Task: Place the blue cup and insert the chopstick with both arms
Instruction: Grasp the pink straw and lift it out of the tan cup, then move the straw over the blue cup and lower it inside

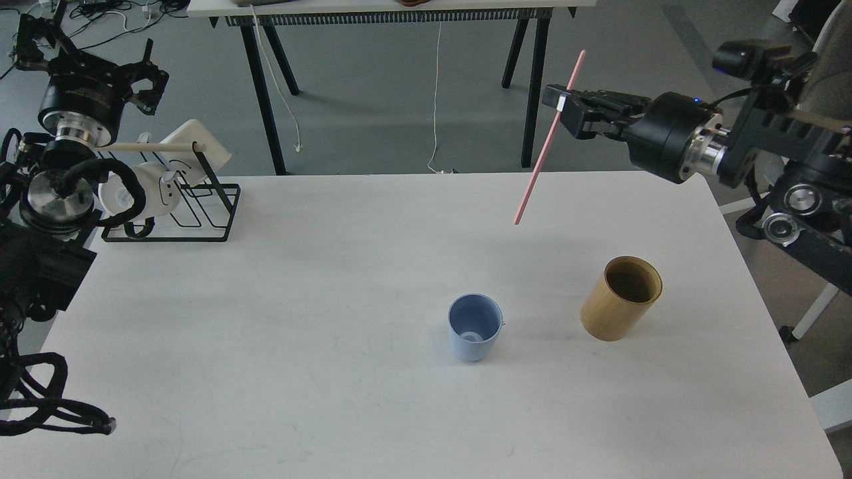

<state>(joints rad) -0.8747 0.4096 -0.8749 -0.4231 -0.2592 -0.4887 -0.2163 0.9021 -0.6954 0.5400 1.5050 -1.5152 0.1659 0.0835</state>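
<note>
Chopstick (551, 136) pinched in the right claw (562, 106), hanging tilted in the air at about one o'clock from the blue cup (474, 327).

Blue cup stands upright, mouth open, on the counter (299, 319), the wooden holder (621, 298) just beside it at three o'clock. To insert cleanly, bring the lower tip over the cup's mouth, straighten the stick, then lower. The left claw (148, 83), at ten o'clock, is spread open.

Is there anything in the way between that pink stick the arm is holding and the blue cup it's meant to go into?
Nothing visible blocks it. The right gripper holds the chopstick in the air, and only bare table shows between it and the blue cup. The wooden holder stands apart, to the cup's right.
</note>
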